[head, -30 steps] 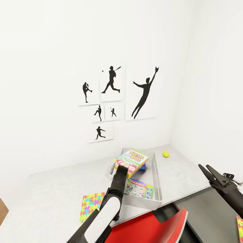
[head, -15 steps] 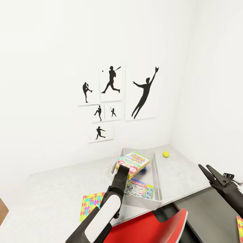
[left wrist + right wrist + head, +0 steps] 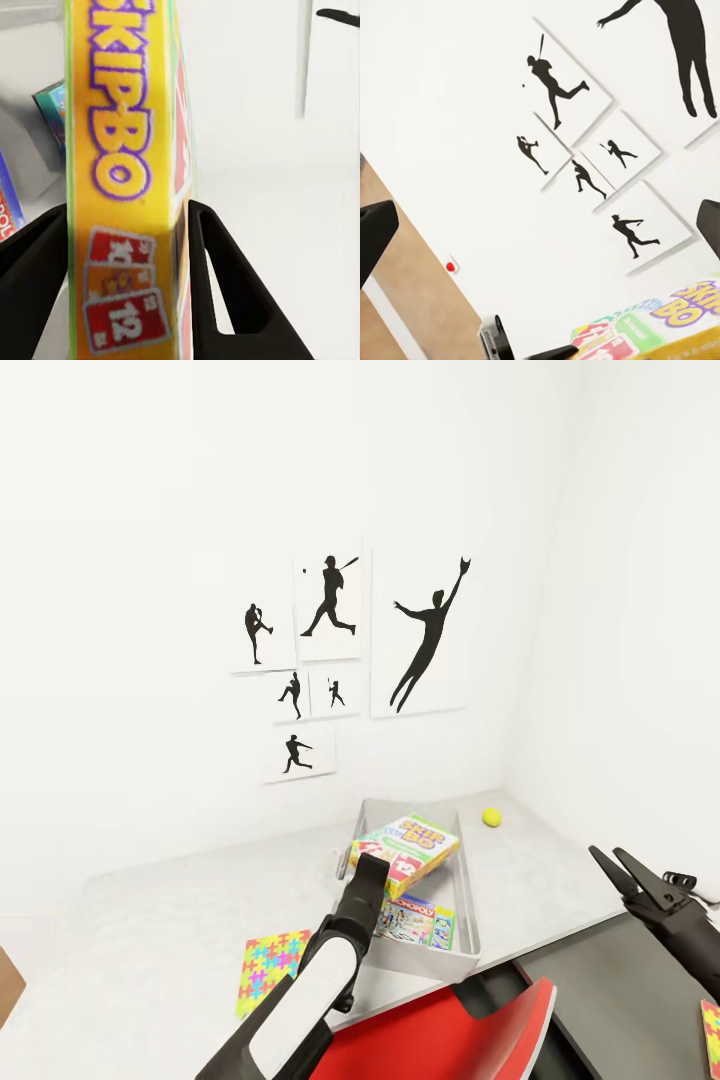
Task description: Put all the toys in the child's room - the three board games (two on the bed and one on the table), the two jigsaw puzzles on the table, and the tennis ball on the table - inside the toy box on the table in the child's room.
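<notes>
Left gripper point(image 3: 371, 867) clamped on the Skip-Bo board game point(image 3: 405, 847), held over the toy box point(image 3: 463, 905) on the table point(image 3: 150, 940). Monopoly board game point(image 3: 415, 920) lies inside the box; jigsaw puzzle point(image 3: 270, 968) beside it. Right gripper point(image 3: 618, 865), fingers apart, off the box's other side. Tennis ball point(image 3: 491, 817) beyond the box.

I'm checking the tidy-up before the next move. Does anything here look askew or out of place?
The Skip-Bo box sits tilted above the toy box, not flat, because the left gripper is clamped on its edge. A jigsaw puzzle and the tennis ball lie on the table outside the bin.
</notes>
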